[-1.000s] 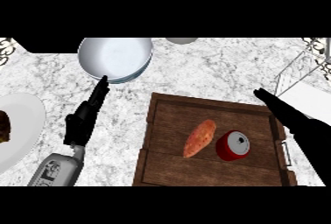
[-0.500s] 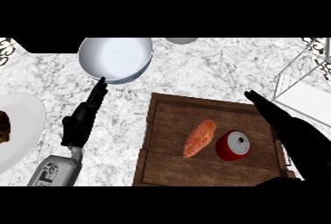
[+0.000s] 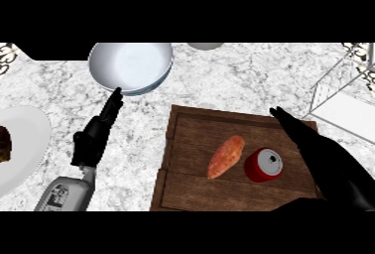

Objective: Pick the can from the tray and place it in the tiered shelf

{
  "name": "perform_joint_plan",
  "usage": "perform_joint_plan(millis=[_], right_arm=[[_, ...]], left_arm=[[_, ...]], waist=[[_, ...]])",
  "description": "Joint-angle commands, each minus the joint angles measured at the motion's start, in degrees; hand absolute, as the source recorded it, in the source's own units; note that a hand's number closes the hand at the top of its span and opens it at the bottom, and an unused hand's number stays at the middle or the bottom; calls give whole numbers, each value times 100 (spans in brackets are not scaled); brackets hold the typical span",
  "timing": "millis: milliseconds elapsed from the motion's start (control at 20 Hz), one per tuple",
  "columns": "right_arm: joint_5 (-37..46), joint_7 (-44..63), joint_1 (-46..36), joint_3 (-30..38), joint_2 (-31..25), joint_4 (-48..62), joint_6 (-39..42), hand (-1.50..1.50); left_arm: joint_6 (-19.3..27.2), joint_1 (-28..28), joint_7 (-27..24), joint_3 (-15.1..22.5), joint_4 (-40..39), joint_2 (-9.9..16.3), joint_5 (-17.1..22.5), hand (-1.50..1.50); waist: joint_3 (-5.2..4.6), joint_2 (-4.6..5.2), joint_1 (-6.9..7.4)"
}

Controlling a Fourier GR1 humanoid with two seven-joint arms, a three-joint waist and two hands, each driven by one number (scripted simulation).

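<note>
A red can (image 3: 263, 165) with a silver top stands upright on the brown wooden tray (image 3: 198, 134), right of centre. My right hand (image 3: 316, 149) hovers just right of the can, fingers straight and pointing up the view, holding nothing. It covers the tray's right edge. The white wire tiered shelf (image 3: 343, 95) stands at the right, beyond the tray. Left of the tray my left hand (image 3: 93, 139) rests open on the counter, fingers pointing up.
An orange sweet potato (image 3: 225, 156) lies on the tray left of the can. A pale bowl (image 3: 130, 66) sits at the top, and a white plate (image 3: 22, 144) with dark food at the left edge.
My right hand has slid left over the tray's right side, closer to the can. The left hand and the can have not moved.
</note>
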State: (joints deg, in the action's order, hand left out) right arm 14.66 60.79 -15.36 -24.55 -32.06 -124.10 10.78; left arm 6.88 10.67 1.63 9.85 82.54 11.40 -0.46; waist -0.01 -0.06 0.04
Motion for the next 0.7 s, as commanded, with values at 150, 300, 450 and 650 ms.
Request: perform_joint_plan(millis=[150,300,450,650], right_arm=[[51,312,-128,139,144,409,581,-150],[730,263,141,-298,433,395,345,-150],[847,2,256,-268,490,603,396,-150],[884,95,59,-59,677,741,630,-150]], left_arm=[[-258,91,-139,-318,-208,47,96,0],[-247,-37,-291,-200,-317,-91,-69,0],[-288,-231,113,-217,317,-19,-28,0],[-263,537,-188,-418,-723,-209,-192,0]], waist=[[-3,11,4],[-2,7,-5],[1,-1,33],[-2,12,-19]])
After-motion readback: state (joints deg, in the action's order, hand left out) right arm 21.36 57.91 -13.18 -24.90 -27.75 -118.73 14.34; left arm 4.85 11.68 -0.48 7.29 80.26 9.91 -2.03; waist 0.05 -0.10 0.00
